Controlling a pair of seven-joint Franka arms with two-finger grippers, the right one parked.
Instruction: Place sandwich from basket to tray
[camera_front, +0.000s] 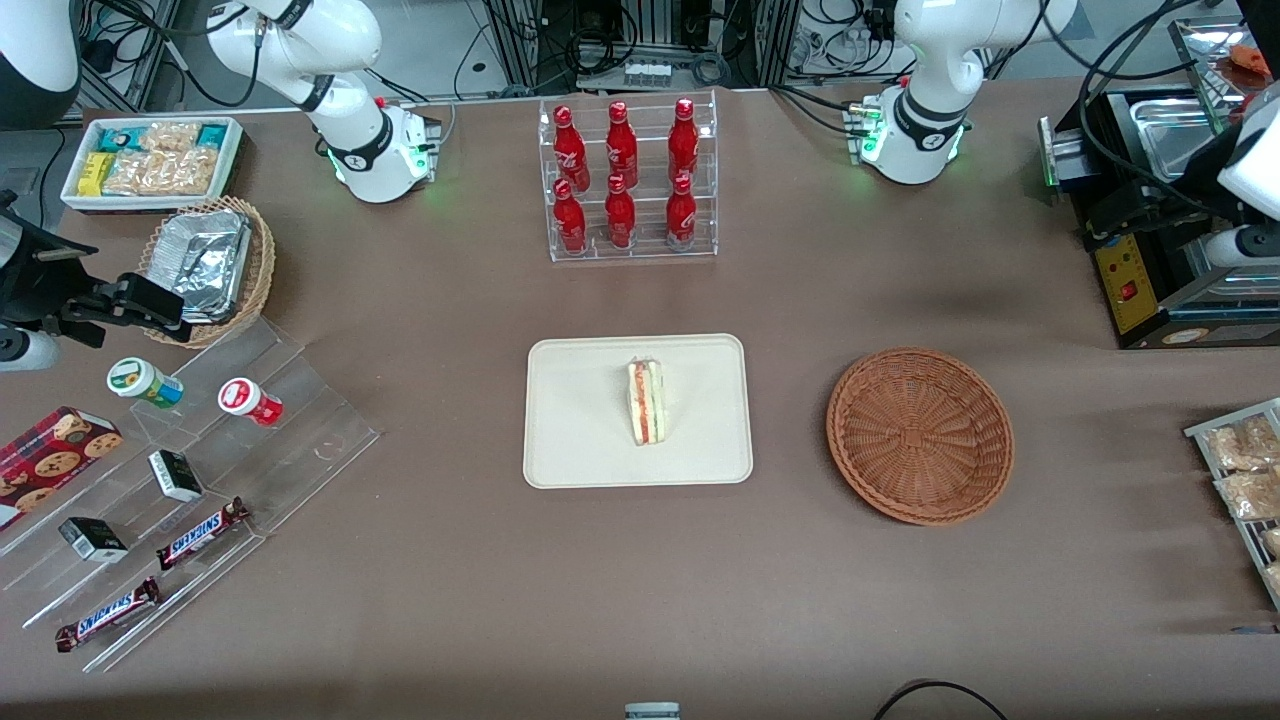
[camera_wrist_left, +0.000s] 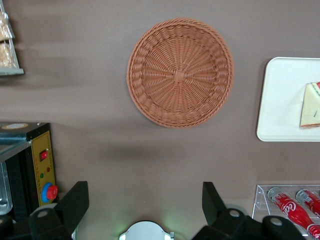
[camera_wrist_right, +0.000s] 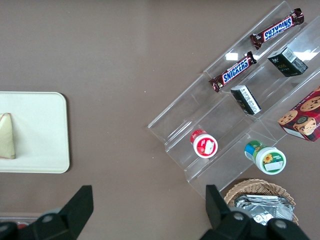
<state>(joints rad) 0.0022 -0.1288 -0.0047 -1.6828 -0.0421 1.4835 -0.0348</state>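
The sandwich, a pale wedge with red and green layers, lies on the cream tray at mid-table. The reddish-brown wicker basket beside the tray, toward the working arm's end, holds nothing. In the left wrist view the basket, the tray's edge and part of the sandwich all show. My left gripper hangs high over bare table, farther from the front camera than the basket and near its own arm's base. Its black fingers are spread wide open, with nothing between them.
A clear rack of red bottles stands farther back than the tray. A black machine and a rack of snack bags sit at the working arm's end. An acrylic stepped shelf, a tan basket with foil containers and a white bin are at the parked arm's end.
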